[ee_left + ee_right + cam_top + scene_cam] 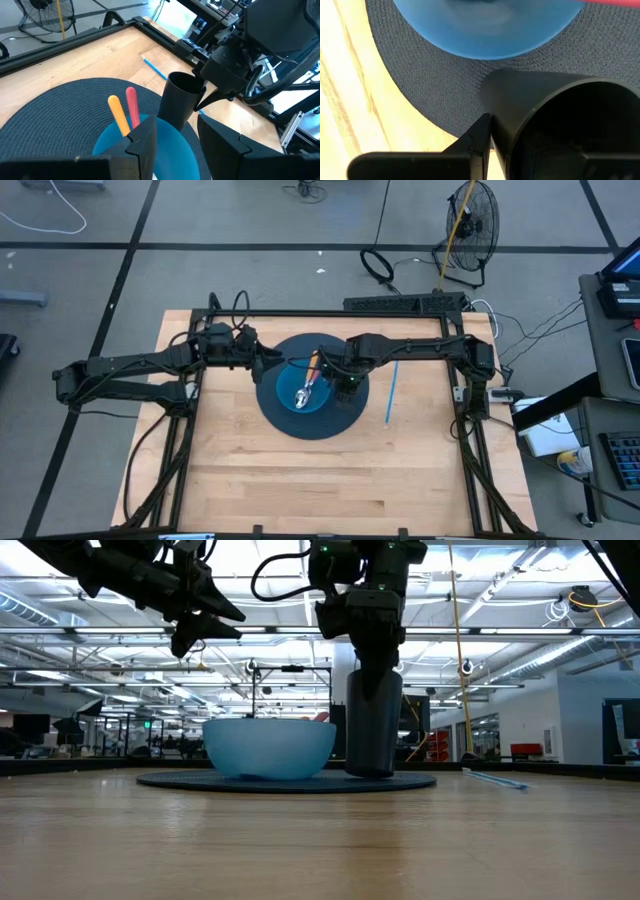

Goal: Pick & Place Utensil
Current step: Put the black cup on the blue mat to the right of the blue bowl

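Bare wood surface (320,840) fills the foreground in the low view; behind it the round dark mat (290,781) carries the blue bowl (268,748) and the tall black cup (372,725), which sit just beside each other.

Right hand (347,385) is at the cup. In its wrist view one finger sits outside the cup wall, tight against it; the other finger isn't visible, so I read this as clamped on the rim but can't confirm it.

Left hand (177,135) hovers high above the mat at the bowl's back-left side, fingers apart, holding nothing.

Utensils: yellow handle (119,115) and pink handle (132,106) lean out of the bowl, and the high view shows something metallic (301,395) down inside it. A thin blue stick (391,391) lies on the wood off the mat, on the right arm's side.

My risks from here:
- Cup is tall and narrow. If the right hand shifts sideways while it's on the rim, the cup tips onto the bowl or off the mat.
- Both arms are crowded over the same mat. A left hand reach toward the handles runs close to the right wrist; collision is likely if both move at once.
- The two handles are nearly touching, so a pinch could catch both or knock one out.
- Bowl is light-looking; a downward push on the handles could slide it.
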You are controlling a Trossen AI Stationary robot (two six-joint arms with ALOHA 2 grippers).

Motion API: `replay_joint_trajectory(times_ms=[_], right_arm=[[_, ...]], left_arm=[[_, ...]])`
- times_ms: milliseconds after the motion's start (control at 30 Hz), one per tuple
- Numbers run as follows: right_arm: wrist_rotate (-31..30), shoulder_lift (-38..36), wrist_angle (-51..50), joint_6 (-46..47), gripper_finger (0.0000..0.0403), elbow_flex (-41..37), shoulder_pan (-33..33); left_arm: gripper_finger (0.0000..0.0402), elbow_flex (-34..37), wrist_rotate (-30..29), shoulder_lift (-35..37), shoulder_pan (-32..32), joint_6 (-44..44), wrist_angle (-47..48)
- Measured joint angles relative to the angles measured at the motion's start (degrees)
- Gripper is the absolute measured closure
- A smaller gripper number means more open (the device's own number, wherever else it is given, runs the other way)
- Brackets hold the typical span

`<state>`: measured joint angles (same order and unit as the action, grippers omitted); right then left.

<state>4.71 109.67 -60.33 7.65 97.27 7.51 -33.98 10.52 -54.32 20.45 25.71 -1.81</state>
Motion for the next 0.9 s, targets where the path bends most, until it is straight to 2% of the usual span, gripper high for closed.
replay_joint_trajectory(times_ms=[333, 467, 900], right_arm=[[0.1, 0.0, 0.3, -0.2, 0.0313, 0.0, 0.0], [3.0, 0.0, 0.3, -0.2, 0.0297, 0.0, 0.0], [2.9, 0.0, 0.3, 0.6, 0.0273, 0.0, -0.1]], left_arm=[[0.0254, 0.0, 0.0, 0.0, 0.0, -0.4, 0.0], [0.0254, 0.0, 0.0, 0.0, 0.0, -0.4, 0.0], [0.0254, 0.0, 0.0, 0.0, 0.0, -0.1, 0.0]])
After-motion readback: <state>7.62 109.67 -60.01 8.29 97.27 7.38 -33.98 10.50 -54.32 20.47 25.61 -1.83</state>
